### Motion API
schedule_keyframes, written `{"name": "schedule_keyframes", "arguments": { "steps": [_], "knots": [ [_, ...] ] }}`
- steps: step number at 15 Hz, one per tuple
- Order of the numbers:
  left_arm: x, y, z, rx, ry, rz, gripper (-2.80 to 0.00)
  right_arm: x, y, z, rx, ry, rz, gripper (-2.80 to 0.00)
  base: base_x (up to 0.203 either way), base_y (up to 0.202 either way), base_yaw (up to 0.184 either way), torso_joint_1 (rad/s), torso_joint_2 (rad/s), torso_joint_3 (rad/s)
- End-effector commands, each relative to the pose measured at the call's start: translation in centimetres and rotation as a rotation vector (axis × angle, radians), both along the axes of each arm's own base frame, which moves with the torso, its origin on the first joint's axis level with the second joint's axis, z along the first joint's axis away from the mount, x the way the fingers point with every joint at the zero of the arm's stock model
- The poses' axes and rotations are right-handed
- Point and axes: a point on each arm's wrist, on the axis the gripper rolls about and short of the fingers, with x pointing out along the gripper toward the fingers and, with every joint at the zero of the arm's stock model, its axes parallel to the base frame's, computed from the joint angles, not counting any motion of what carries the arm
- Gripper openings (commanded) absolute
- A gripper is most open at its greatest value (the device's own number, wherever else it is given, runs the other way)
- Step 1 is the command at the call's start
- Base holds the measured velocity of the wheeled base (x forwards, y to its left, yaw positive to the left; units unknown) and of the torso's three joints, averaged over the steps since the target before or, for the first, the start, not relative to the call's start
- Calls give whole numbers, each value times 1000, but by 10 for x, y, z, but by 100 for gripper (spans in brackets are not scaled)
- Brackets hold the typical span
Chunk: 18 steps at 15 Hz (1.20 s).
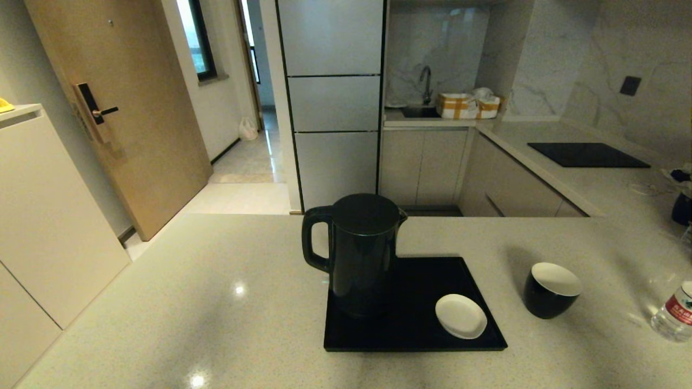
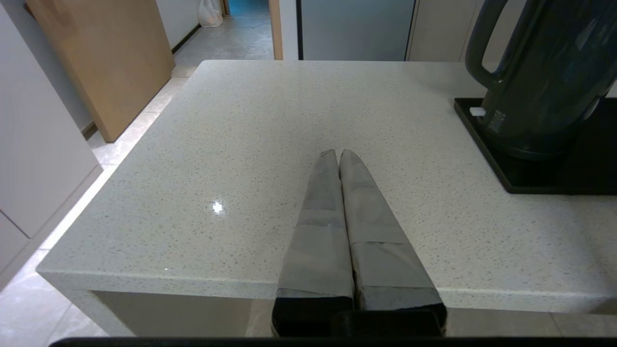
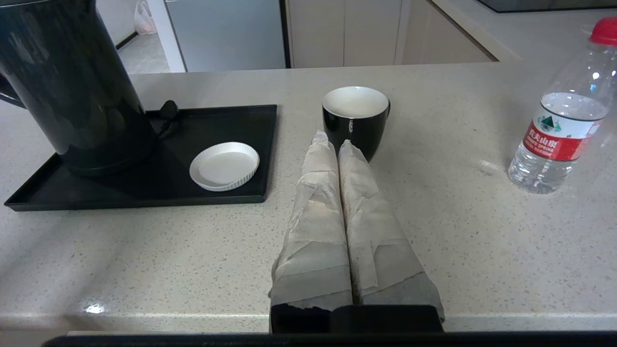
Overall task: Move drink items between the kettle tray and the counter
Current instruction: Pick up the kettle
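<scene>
A tall black kettle (image 1: 359,251) stands on the left part of the flat black kettle tray (image 1: 421,329), its handle to the left. To the right of the tray, on the beige speckled counter (image 1: 216,302), sits a black cup (image 1: 549,296) with a white inside. A clear bottle (image 1: 676,313) with a red label stands at the far right edge. Neither arm shows in the head view. My left gripper (image 2: 337,153) is shut and empty over the counter's near edge, left of the kettle (image 2: 544,77). My right gripper (image 3: 333,140) is shut and empty, its tips just short of the cup (image 3: 355,118); the bottle (image 3: 561,115) is apart from it.
A small white saucer (image 1: 460,316) lies on the tray's right part. A black cooktop (image 1: 586,155) is set in the side counter at the back right. A sink, tall cabinets and a wooden door stand beyond the counter's far edge.
</scene>
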Motion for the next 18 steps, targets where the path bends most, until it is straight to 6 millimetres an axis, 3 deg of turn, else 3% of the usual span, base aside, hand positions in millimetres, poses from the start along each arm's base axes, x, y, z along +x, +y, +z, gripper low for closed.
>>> {"name": "schedule_keyframes", "arguments": {
  "steps": [1, 5, 10, 12, 14, 18],
  "knots": [
    [0, 0, 0, 30, 5, -4, -280, 0, 0, 0, 0, 0, 0, -280, 0, 0, 0, 0, 0, 0],
    [3, 0, 4, 125, 94, -23, -280, 0, 0, 0, 0, 0, 0, -280, 0, 0, 0, 0, 0, 0],
    [22, -1, 67, 96, 183, -60, -280, 0, 0, 0, 0, 0, 0, -280, 0, 0, 0, 0, 0, 0],
    [59, -3, 84, 95, 299, -113, -280, 0, 0, 0, 0, 0, 0, -280, 0, 0, 0, 0, 0, 0],
    [121, -8, 80, 109, 472, -172, -280, 0, 0, 0, 0, 0, 0, -280, 0, 0, 0, 0, 0, 0],
    [235, -35, 16, 184, 607, -253, -280, 0, 0, 0, 0, 0, 0, -280, 0, 0, 0, 0, 0, 0]
  ]
}}
